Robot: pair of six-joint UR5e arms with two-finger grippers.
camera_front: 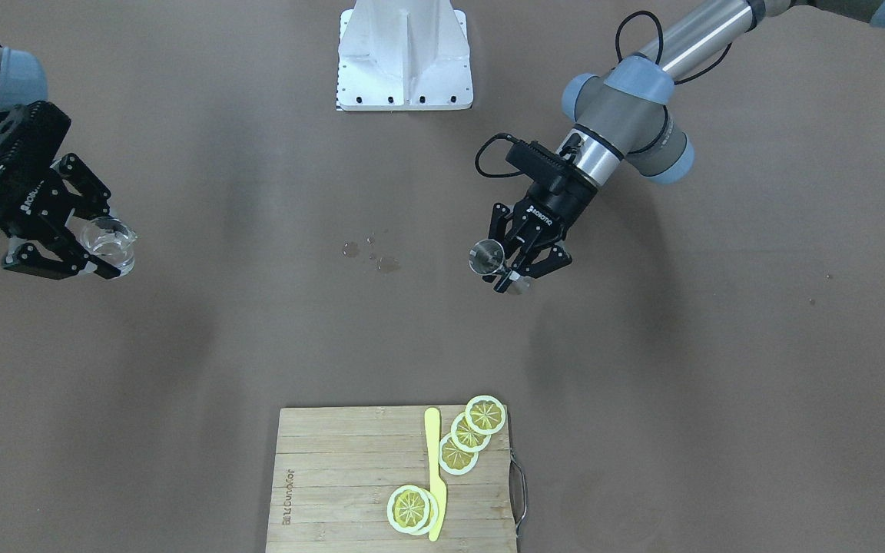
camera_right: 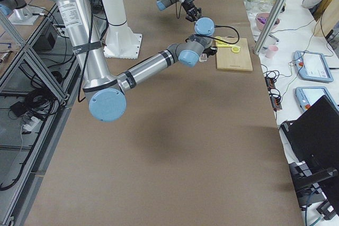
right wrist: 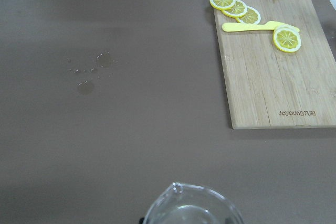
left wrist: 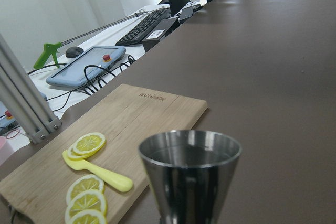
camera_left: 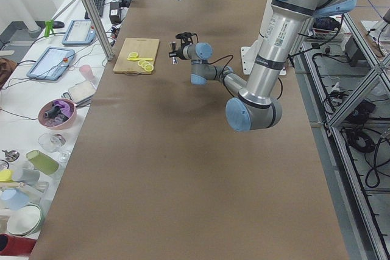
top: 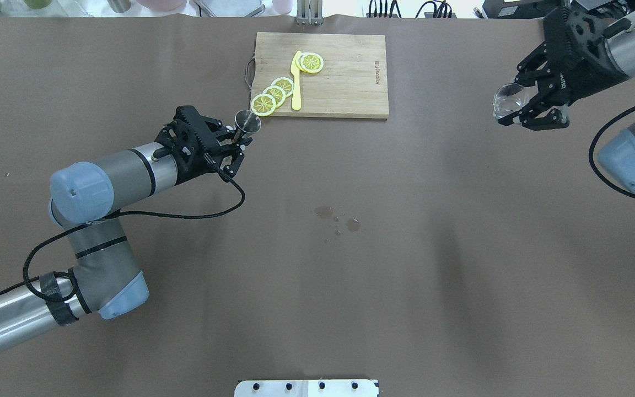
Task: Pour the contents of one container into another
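Note:
My left gripper [top: 235, 144] is shut on a small steel jigger [top: 247, 122], held upright above the table near the cutting board's corner; the jigger [left wrist: 189, 174] fills the bottom of the left wrist view and shows as a metal cone [camera_front: 487, 256] in the front view. My right gripper [top: 521, 107] is shut on a clear glass pitcher [top: 509, 100], raised at the table's far right side. The pitcher's rim [right wrist: 191, 205] shows at the bottom of the right wrist view, and it appears as a glass cup [camera_front: 110, 244] in the front view. The two containers are far apart.
A bamboo cutting board [top: 345, 82] carries lemon slices [top: 274, 94] and a yellow knife [top: 296, 82]. Spilled droplets [top: 339, 219] lie mid-table. The white robot base [camera_front: 404, 57] stands at the table's near edge.

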